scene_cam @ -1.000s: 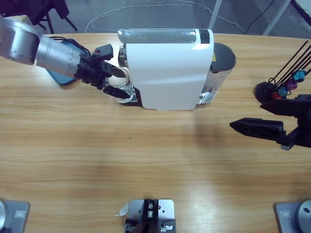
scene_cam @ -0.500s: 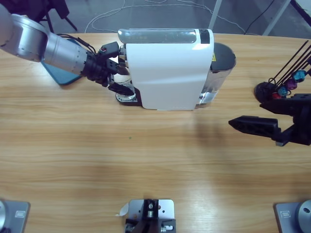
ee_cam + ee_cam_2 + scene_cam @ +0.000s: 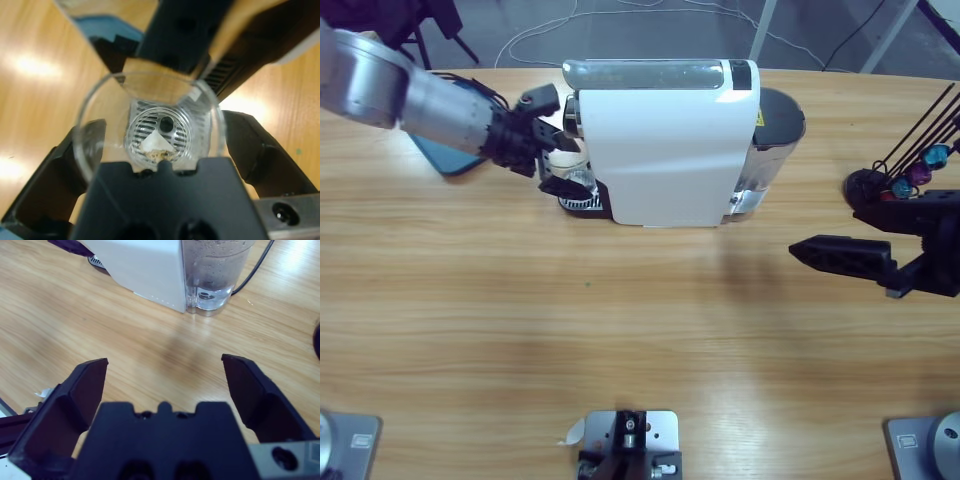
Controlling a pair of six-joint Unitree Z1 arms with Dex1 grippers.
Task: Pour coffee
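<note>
A white coffee machine (image 3: pixel 665 150) stands at the back middle of the table, its spout end facing left. My left gripper (image 3: pixel 556 166) reaches in from the upper left and is open around a clear glass cup (image 3: pixel 576 174), which stands at the machine's spout end on the drip tray (image 3: pixel 582 203). In the left wrist view the cup (image 3: pixel 150 100) sits between both jaws, with the round drip grille (image 3: pixel 159 131) showing through its bottom. My right gripper (image 3: pixel 830 238) hangs open at the right, apart from the machine. It holds nothing in the right wrist view (image 3: pixel 165 367).
A blue flat object (image 3: pixel 445 155) lies under the left arm. A black stand with coloured capsules (image 3: pixel 905 175) sits at the right edge. The machine's clear water tank (image 3: pixel 215 270) faces the right gripper. Bare wood lies in front of the machine.
The glass cup has stayed in against the machine and over the drip tray. The right arm has barely moved.
</note>
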